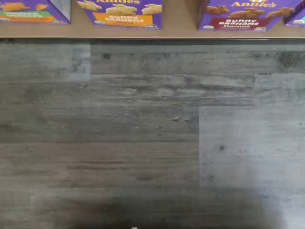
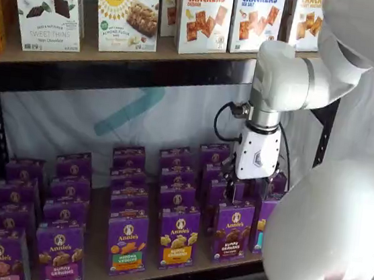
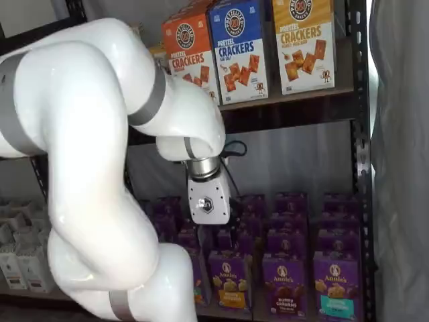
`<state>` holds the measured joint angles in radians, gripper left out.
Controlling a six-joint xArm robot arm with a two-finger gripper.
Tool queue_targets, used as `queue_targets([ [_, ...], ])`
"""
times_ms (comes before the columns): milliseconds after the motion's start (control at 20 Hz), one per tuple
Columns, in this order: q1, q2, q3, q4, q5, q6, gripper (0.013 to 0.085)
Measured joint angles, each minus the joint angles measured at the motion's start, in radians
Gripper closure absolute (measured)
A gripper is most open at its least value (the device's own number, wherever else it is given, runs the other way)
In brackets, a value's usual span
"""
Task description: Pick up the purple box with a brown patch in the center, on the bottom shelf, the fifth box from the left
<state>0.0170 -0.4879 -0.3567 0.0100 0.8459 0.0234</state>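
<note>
The gripper (image 2: 235,189) hung over the bottom shelf (image 2: 94,275), fingers seen too dimly to tell any gap, nothing visibly held. The purple box (image 2: 233,230), a chocolate Bunny Grahams carton, stood upright at the front edge. It looked a light, thin cardboard thing, crushable: best pinched gently across its narrow sides, near the top.
</note>
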Motion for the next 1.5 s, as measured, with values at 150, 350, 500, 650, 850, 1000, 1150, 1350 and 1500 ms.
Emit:
queue_targets([
  [150, -0.025, 0.084, -0.007, 0.013, -0.073, -0.035, 0.013],
  [350, -0.054, 0.209, -0.025, -0.011, -0.181, -0.048, 0.013],
  [500, -0.076, 0.304, -0.045, -0.044, -0.259, -0.044, 0.013],
  [650, -0.098, 0.396, -0.072, -0.054, -0.326, -0.056, 0.013],
  [850, -0.122, 0.508, -0.112, -0.088, -0.398, -0.051, 0.013],
  [1000, -0.138, 0.589, -0.142, -0.076, -0.45, -0.076, 0.013],
  [1150, -0.152, 0.669, -0.174, -0.078, -0.502, -0.088, 0.013],
  [1350, -0.161, 0.76, -0.215, -0.058, -0.566, -0.116, 0.013],
  [1500, -0.163, 0.816, -0.247, -0.089, -0.611, -0.088, 0.013],
])
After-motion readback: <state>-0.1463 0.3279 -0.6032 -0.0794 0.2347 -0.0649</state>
